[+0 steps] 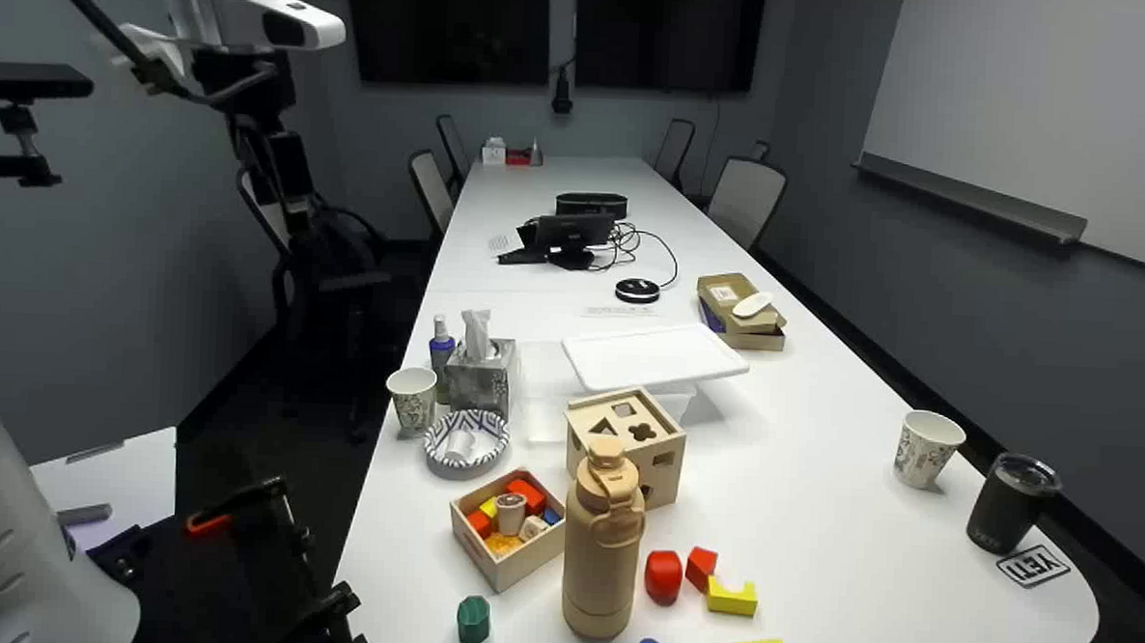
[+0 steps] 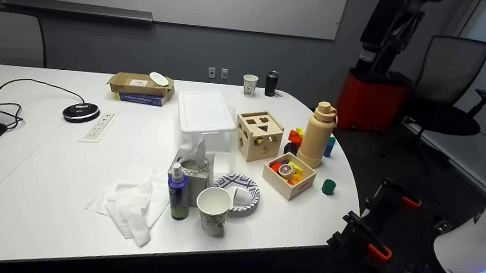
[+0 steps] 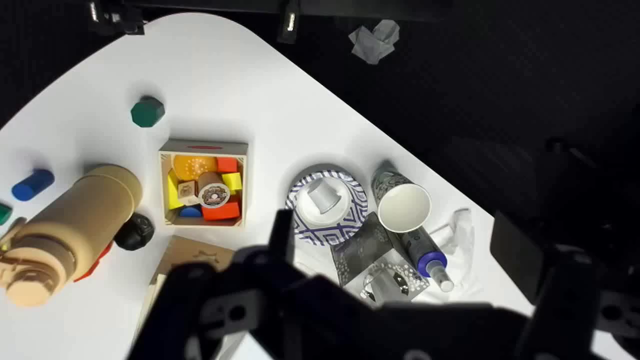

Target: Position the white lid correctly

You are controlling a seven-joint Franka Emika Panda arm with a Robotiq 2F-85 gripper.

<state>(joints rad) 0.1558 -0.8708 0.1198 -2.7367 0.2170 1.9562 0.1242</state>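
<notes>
White and flat: lying, as the lid (image 2: 206,112), on top of the clear bin (image 2: 223,148), sitting off-centre, leaving a strip of bin showing along one edge, near the wooden cube (image 2: 253,148) and the tissue box (image 2: 200,181). Hanging high, well apart from the lid, as the gripper (image 3: 392,235), grasping nothing, holding both jaws wide apart

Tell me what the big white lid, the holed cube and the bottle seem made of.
Lid: probably smooth plastic; its raised rim looks molded.
Cube: likely unpainted wood; pale tan panels with cut holes.
Bottle: matte, evenly tan; coated metal or plastic, the look can't settle.
</notes>
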